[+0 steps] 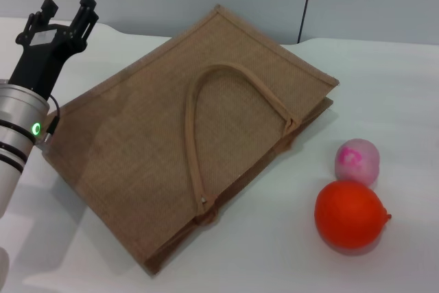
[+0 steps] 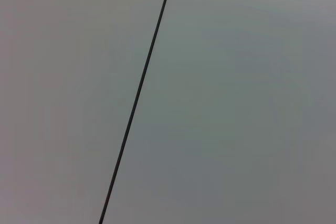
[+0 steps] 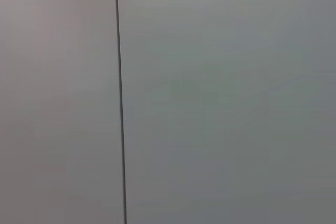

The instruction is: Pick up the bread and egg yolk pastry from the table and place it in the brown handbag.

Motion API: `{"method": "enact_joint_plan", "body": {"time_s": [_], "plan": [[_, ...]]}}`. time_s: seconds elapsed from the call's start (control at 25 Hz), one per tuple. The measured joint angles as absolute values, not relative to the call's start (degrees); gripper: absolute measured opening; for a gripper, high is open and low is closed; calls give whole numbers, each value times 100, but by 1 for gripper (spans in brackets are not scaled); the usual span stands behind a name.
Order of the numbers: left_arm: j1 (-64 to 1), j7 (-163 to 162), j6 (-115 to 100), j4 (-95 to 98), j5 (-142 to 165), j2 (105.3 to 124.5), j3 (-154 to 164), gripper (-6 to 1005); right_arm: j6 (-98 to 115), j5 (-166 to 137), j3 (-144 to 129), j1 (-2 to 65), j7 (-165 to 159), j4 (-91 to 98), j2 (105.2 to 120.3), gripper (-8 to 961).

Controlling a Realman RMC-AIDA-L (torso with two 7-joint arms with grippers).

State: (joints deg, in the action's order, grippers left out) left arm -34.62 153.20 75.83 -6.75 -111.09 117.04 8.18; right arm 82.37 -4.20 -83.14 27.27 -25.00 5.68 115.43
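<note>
Head view: brown handbag (image 1: 171,142) flat across the table's (image 1: 398,80) middle, handles looped on top; bread and pastry nowhere visible. Left gripper (image 1: 65,8) raised over the table's far left edge, just beyond the bag's left corner, fingers apart, holding nothing. Pink ball (image 1: 357,160) and orange fruit (image 1: 351,214) near the right edge. Right gripper out of sight.

Both wrist views: only blank wall panels with a dark seam.

A plain pale grey wall (image 2: 236,103), with one thin dark seam (image 2: 137,97) slanting across it.
</note>
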Motion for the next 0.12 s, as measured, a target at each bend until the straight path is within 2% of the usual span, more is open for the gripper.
{"method": "enact_joint_plan", "body": {"time_s": [0.12], "plan": [[-3460,15321,7587,-683,-11110,11707,818,788,8237,-420,-8311,2728,-2500,566,11543,882]]}}
